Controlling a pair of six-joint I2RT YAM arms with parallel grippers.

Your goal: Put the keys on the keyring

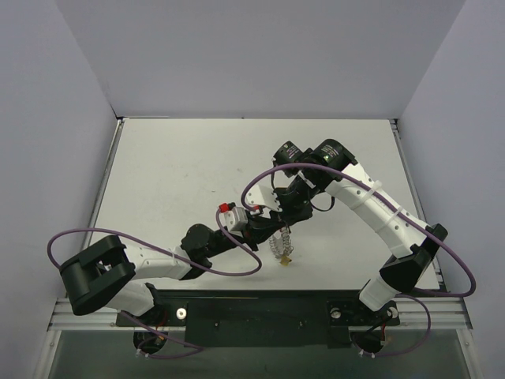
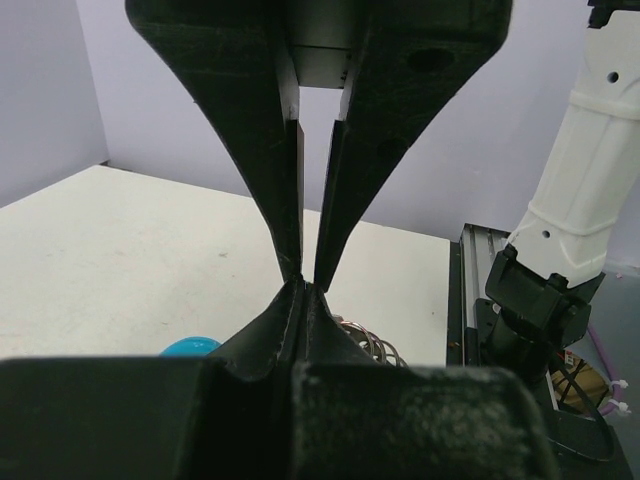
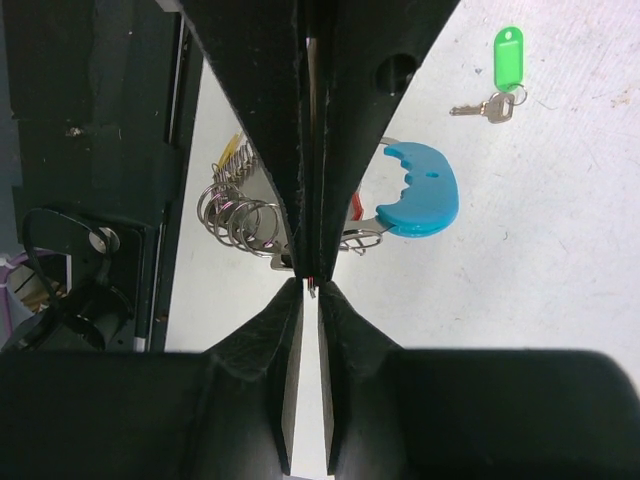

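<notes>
At the keyring (image 3: pixel 240 220), left end effector pinched shut, hold unclear; right end effector opening, letting go of it. Needs the green-tagged key (image 3: pixel 492 106) fetched next.

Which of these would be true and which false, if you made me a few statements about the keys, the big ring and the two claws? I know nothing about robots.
1. The green-tagged key lies on the table, apart from the keyring. True.
2. The keyring carries a blue tag. True.
3. The two arms work at opposite ends of the table. False: the left gripper and the right gripper meet near its middle, by the keyring.
4. The right gripper's jaws gape wide. False: they are shut to a sliver.
5. A yellow tag hangs from the green-tagged key. False: the yellow tag hangs on the keyring.
</notes>
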